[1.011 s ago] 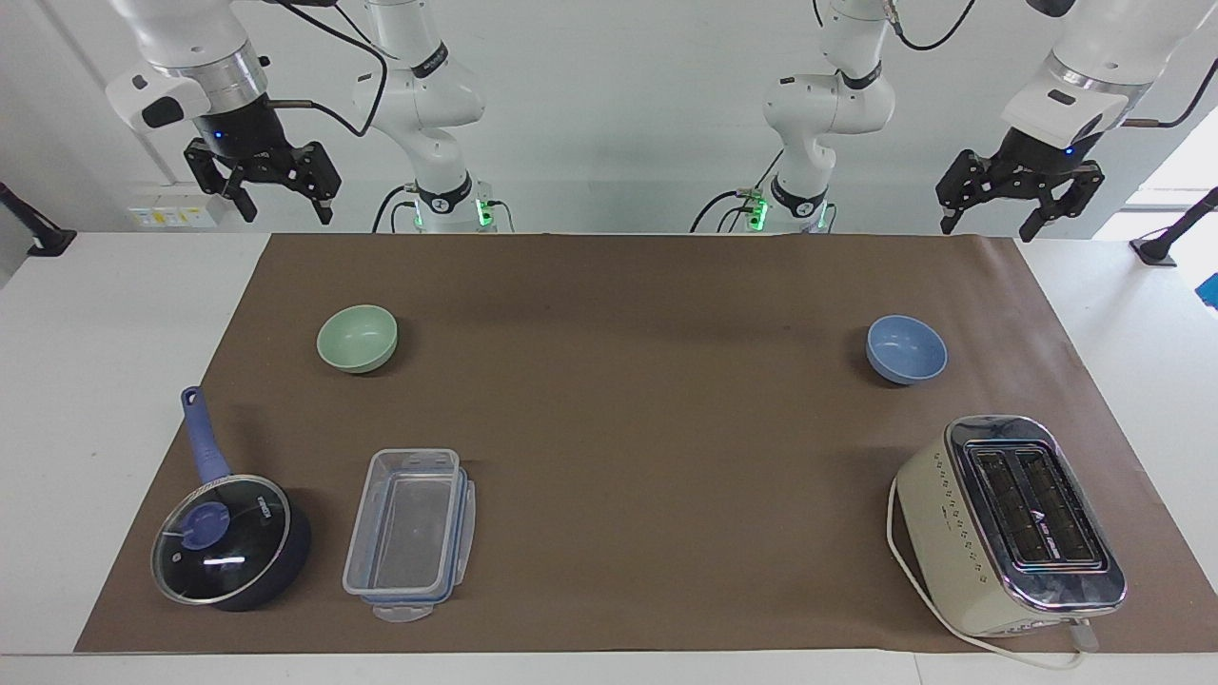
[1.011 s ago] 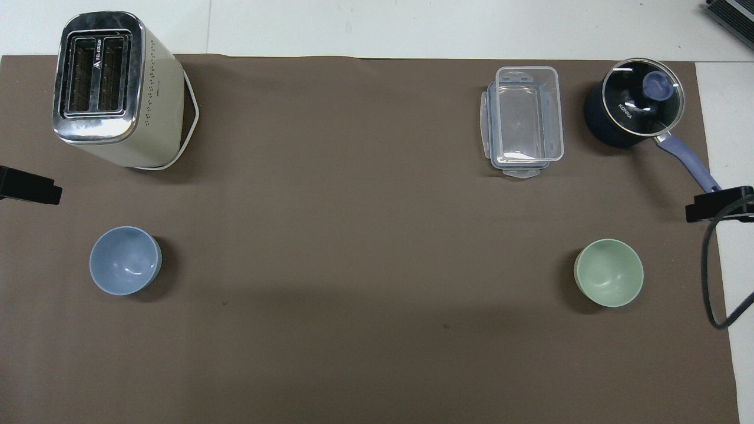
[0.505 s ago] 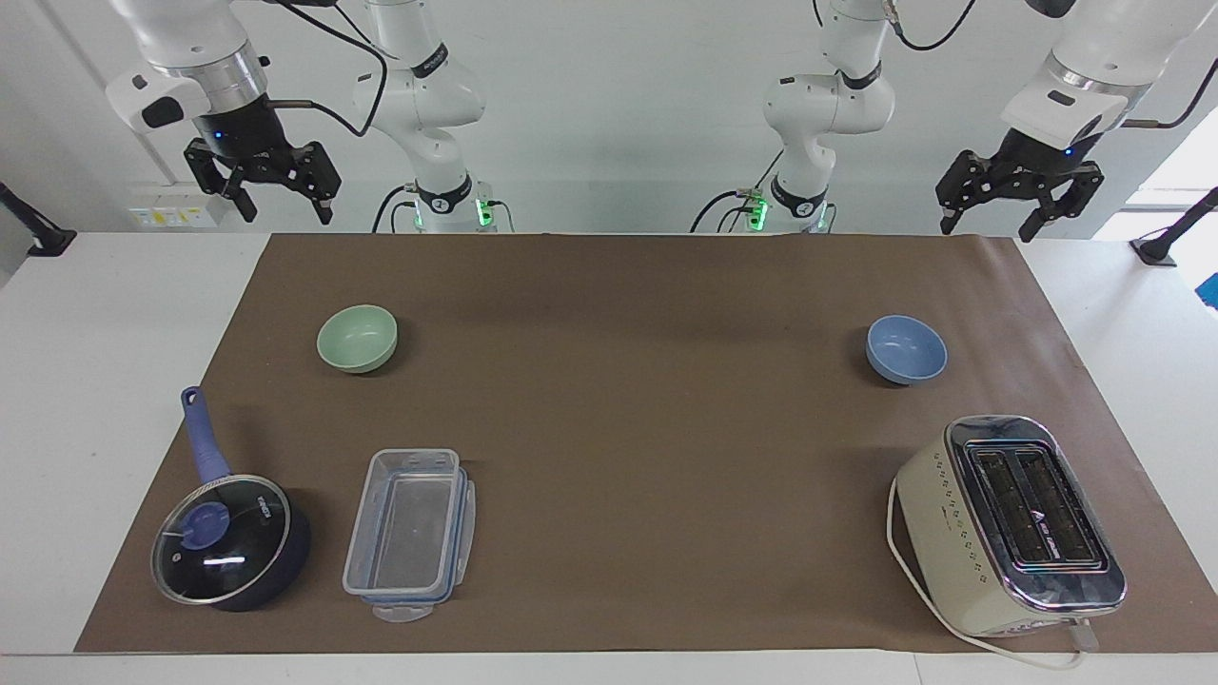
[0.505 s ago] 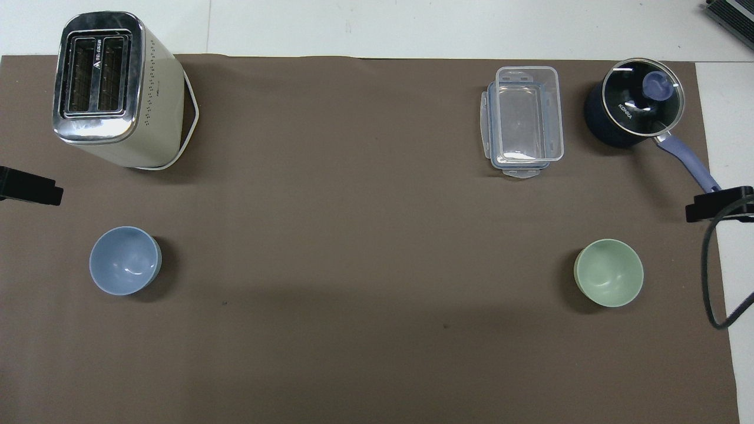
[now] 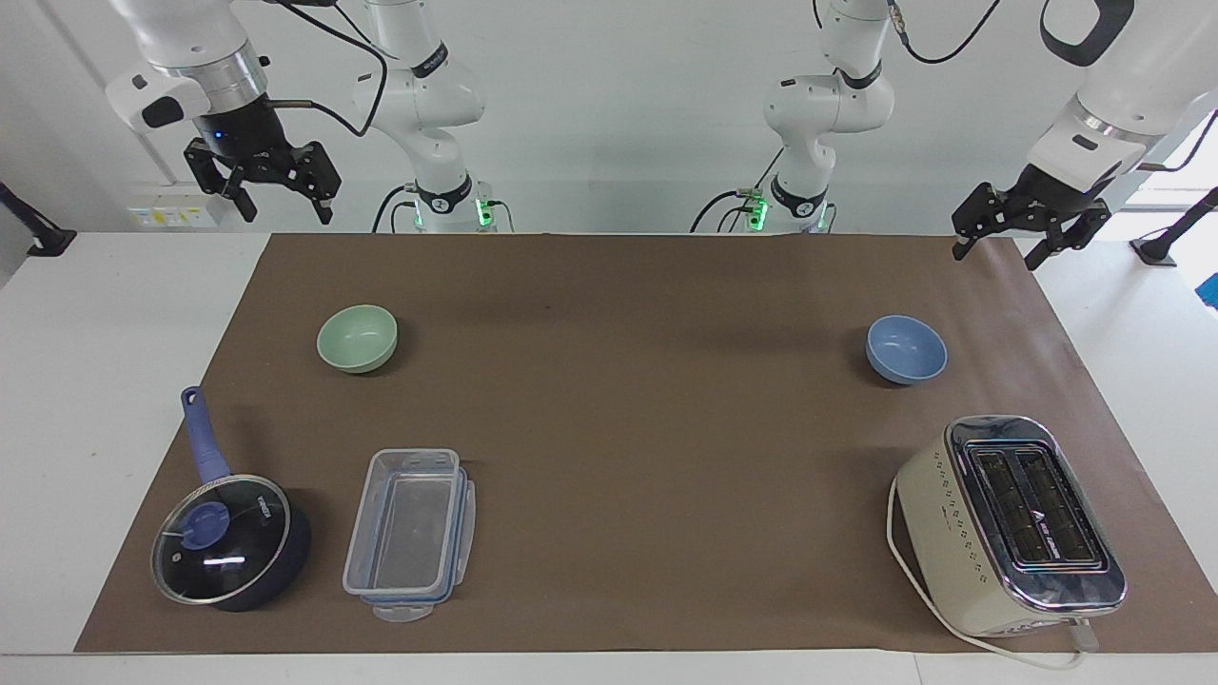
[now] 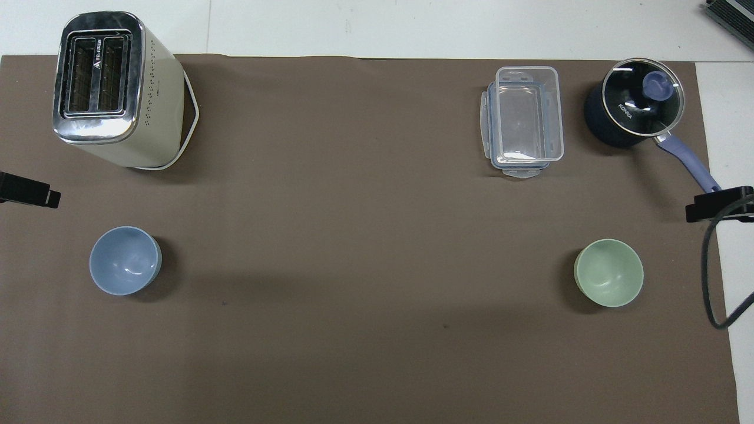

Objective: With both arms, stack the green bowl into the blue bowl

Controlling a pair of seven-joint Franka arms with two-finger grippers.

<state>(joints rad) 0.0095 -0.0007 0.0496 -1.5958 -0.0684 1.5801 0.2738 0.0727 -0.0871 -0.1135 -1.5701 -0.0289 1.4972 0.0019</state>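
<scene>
The green bowl (image 5: 357, 339) (image 6: 608, 272) sits upright on the brown mat toward the right arm's end of the table. The blue bowl (image 5: 906, 349) (image 6: 125, 260) sits upright toward the left arm's end, nothing in it. My left gripper (image 5: 1001, 249) hangs open and empty over the mat's corner by the robots, apart from the blue bowl. My right gripper (image 5: 285, 209) hangs open and empty, high over the table edge at its own end, apart from the green bowl. In the overhead view only one black fingertip (image 6: 28, 194) of the left gripper and one fingertip (image 6: 718, 203) of the right show.
A cream toaster (image 5: 1009, 523) (image 6: 115, 88) stands farther from the robots than the blue bowl. A clear lidless container (image 5: 409, 533) (image 6: 524, 121) and a dark-blue pot with glass lid (image 5: 228, 542) (image 6: 633, 109) lie farther out than the green bowl. The brown mat (image 5: 628, 419) covers most of the table.
The left gripper has come down and shifted a little toward its end of the table, staying open. The right gripper has barely moved. Both bowls stay put.
</scene>
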